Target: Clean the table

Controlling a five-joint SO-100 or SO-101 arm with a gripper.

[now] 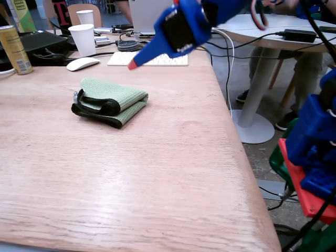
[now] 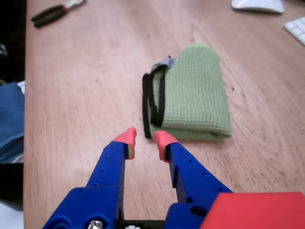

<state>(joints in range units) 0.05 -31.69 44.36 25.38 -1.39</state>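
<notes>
Wrist view puts the folded green waffle-weave cloth (image 2: pixel 193 93) just ahead of the blue, red-tipped claw (image 2: pixel 145 138), slightly right, long axis running away, lying on the light-brown wooden desk (image 2: pixel 81 81); the claw's 2 fingers stand apart, empty.

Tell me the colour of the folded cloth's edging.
Black edging on the green cloth, clearest in the wrist view.
</notes>
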